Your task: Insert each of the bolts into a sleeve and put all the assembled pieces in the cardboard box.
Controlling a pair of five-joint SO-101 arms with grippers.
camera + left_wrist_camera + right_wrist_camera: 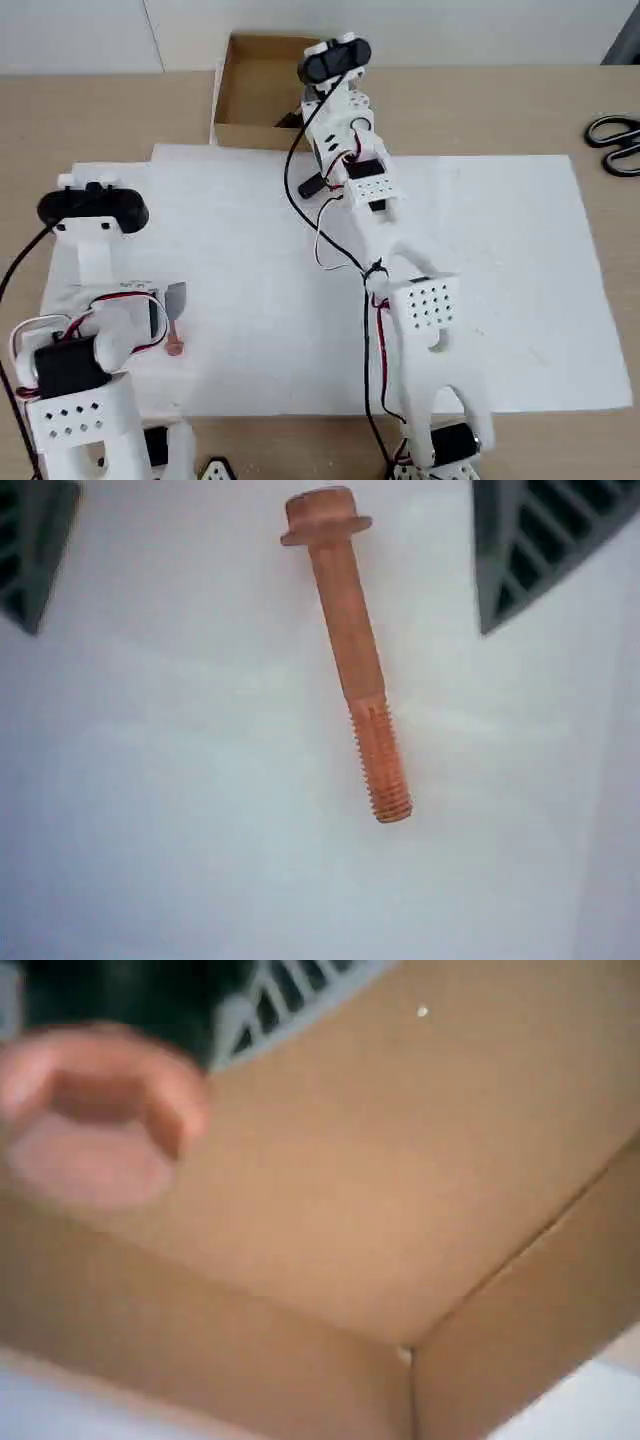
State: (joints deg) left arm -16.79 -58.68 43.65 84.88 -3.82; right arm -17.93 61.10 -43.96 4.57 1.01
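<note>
Your left fingers stand wide with the bare copper flanged bolt lying between them, right fingers over the brown cardboard box, grip unclear, so you're not finished.

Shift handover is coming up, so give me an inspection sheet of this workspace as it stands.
Surface: wooden table with a white sheet spread over it.
Job's things: copper bolt lying flat on the sheet; cardboard box at the sheet's far edge; blurred copper-coloured piece above the box floor, too unclear to identify.
Clutter: scissors on the bare table, off the sheet.
Grippers: left gripper over the bolt, fingers open on either side, not touching it; right gripper at the box.
Cables: black and red wires along the right arm; black cable beside the left arm.
Surroundings: pale wall behind the table.
</note>
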